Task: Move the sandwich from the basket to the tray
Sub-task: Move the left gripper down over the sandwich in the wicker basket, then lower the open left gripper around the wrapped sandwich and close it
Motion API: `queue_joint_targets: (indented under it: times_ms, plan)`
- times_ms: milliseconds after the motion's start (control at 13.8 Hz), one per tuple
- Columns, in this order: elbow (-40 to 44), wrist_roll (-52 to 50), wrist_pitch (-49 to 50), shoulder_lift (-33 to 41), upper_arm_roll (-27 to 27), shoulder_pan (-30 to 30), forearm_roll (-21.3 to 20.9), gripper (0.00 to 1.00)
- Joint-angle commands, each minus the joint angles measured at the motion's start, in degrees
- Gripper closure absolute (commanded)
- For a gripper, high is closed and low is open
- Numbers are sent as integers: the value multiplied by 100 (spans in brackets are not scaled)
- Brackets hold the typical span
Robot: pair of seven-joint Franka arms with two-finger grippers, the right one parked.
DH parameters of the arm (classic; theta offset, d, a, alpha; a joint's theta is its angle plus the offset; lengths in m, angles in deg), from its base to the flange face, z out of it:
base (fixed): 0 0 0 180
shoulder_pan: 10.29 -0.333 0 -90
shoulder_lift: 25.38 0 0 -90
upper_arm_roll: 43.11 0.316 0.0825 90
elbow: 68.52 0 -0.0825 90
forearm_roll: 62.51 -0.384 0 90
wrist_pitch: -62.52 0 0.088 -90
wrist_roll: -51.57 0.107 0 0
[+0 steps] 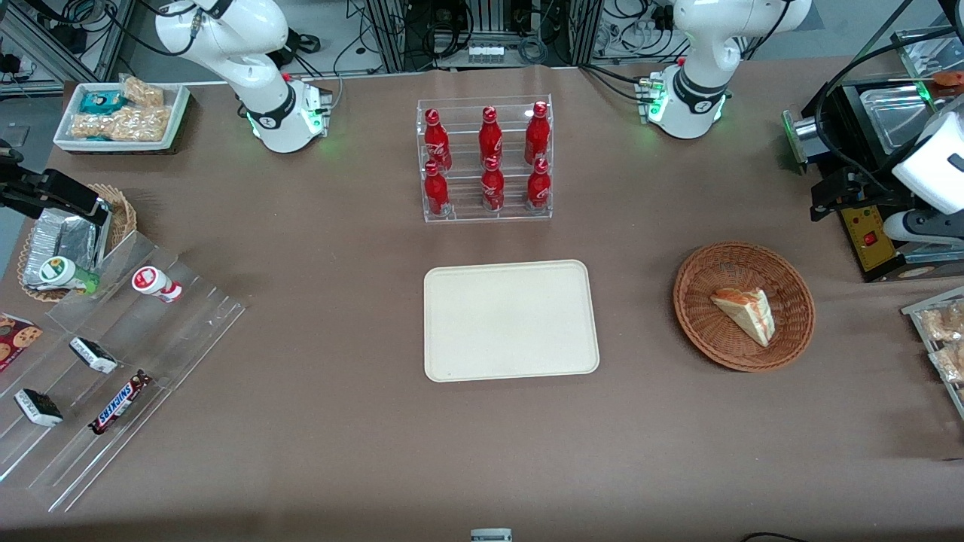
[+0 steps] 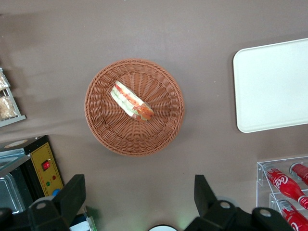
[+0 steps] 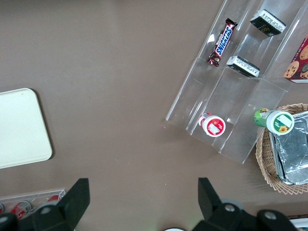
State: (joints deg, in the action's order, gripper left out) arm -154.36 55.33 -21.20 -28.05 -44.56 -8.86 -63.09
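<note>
The sandwich, a pale bread wedge with red-orange and green filling, lies in the round reddish-brown wicker basket. Both show in the left wrist view, the sandwich near the middle of the basket. The cream-beige tray lies flat beside the basket, toward the parked arm's end, with nothing on it; its corner shows in the left wrist view. My left gripper hangs high above the table, farther from the front camera than the basket. In the left wrist view the gripper is open wide and empty.
A clear rack of red bottles stands farther from the front camera than the tray. A black appliance with a yellow panel sits close to the basket. Snack packs in a tray lie at the working arm's end. Acrylic racks lie toward the parked arm's end.
</note>
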Motion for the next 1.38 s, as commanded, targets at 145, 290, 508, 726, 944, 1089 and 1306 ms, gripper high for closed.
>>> queue_joint_targets:
  times_ms: [145,290,508,726,944,1089,1306]
  plan:
    - [-249,-121,-12,-645,30,-11,-91,0]
    - [-293,-121,-344,-1015,22,-230,-83,0]
    - [-1028,-121,-1161,-1122,31,-318,-91,0]
    - [-1733,-138,-1812,-1008,31,-441,-91,0]
    - [-2111,-663,-2304,-1008,39,-626,-91,0]
    - [-2445,-1444,-2788,-1016,39,-661,-91,0]
    - [-2832,-2903,-3351,-1017,39,-661,-91,0]
